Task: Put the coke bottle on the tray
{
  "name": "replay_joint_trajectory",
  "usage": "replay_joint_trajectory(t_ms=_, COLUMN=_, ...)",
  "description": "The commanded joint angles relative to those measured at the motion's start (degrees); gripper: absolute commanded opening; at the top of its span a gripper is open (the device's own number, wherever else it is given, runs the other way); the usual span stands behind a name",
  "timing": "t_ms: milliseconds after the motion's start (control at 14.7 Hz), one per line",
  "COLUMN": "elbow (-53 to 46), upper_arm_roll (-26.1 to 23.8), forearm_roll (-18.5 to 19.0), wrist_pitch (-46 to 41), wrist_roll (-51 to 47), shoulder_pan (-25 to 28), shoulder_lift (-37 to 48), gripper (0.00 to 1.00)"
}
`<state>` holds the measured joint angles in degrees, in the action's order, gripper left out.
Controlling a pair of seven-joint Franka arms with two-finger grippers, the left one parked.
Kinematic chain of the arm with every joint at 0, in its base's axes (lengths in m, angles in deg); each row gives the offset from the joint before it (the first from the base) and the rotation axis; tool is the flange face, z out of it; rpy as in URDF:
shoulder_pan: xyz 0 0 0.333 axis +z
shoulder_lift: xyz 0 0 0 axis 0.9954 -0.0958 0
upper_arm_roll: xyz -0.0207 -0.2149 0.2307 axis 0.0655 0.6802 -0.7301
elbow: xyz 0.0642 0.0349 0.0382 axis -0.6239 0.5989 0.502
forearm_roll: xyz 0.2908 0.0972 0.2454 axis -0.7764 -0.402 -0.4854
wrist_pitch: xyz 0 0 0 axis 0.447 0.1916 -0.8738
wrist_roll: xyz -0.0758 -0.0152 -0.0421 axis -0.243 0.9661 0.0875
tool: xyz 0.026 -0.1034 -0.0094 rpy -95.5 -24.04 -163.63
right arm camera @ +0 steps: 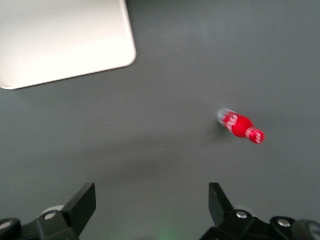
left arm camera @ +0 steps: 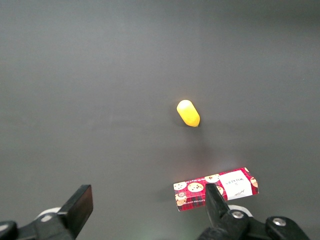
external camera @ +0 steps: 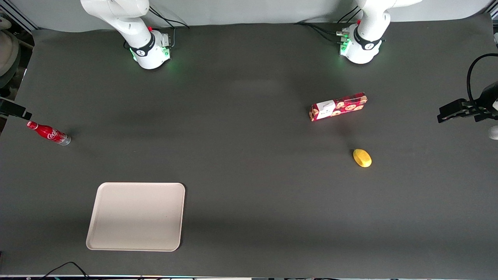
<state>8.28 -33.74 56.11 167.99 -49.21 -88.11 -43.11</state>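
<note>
The coke bottle (external camera: 48, 133) lies on its side on the dark table at the working arm's end, red with white script and a silvery base. It also shows in the right wrist view (right arm camera: 241, 125). The beige tray (external camera: 136, 216) lies flat and bare, nearer to the front camera than the bottle. One of its corners shows in the right wrist view (right arm camera: 60, 40). My right gripper (right arm camera: 152, 205) is open and empty, high above the table, apart from both bottle and tray. In the front view it shows only partly at the picture's edge (external camera: 17, 111), close to the bottle's cap end.
A flat red cookie box (external camera: 338, 106) and a small yellow object (external camera: 362, 158) lie toward the parked arm's end of the table. Both also show in the left wrist view, the box (left arm camera: 215, 189) and the yellow object (left arm camera: 188, 113).
</note>
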Motion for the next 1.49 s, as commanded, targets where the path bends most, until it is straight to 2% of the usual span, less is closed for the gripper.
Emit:
replay_joint_trajectory(t_ms=0, elbow=11.0, upper_arm_roll=3.9, forearm_roll=2.7, wrist_pitch=8.7, wrist_roll=0.2, shoulder_pan=-0.6, shoulder_lift=3.9, gripper=1.0)
replay_joint_trajectory(t_ms=136, elbow=19.3, upper_arm_roll=7.3, forearm_roll=6.2, wrist_pitch=17.2, wrist_roll=4.1, shoulder_pan=-0.7, shoulder_lift=6.2, gripper=1.0)
replay_joint_trajectory(t_ms=272, elbow=21.6, upper_arm_roll=12.8, forearm_roll=6.3, wrist_pitch=21.5, wrist_roll=7.5, shoulder_pan=-0.7, shoulder_lift=6.1, gripper=1.0)
replay_joint_trajectory(t_ms=611, elbow=30.9, upper_arm_roll=20.6, forearm_roll=6.0, wrist_pitch=33.9, wrist_roll=10.1, shoulder_pan=-0.8, shoulder_lift=6.2, gripper=1.0)
replay_joint_trajectory(t_ms=951, elbow=32.7, upper_arm_roll=24.7, forearm_roll=2.0, wrist_pitch=40.9, wrist_roll=17.1, shoulder_pan=-0.9, shoulder_lift=3.5, gripper=1.0)
replay_joint_trajectory(t_ms=1086, elbow=32.4, upper_arm_roll=24.6, forearm_roll=-3.6, wrist_pitch=43.8, wrist_roll=17.2, shoulder_pan=-0.5, shoulder_lift=0.6, gripper=1.0)
replay_joint_trajectory(t_ms=1154, elbow=32.0, upper_arm_roll=24.5, forearm_roll=-5.0, wrist_pitch=44.4, wrist_roll=17.5, shoulder_pan=-0.3, shoulder_lift=-1.5, gripper=1.0)
replay_joint_trajectory(t_ms=1426, elbow=30.3, upper_arm_roll=24.0, forearm_roll=-6.1, wrist_pitch=45.7, wrist_roll=20.0, shoulder_pan=-0.1, shoulder_lift=-5.9, gripper=1.0)
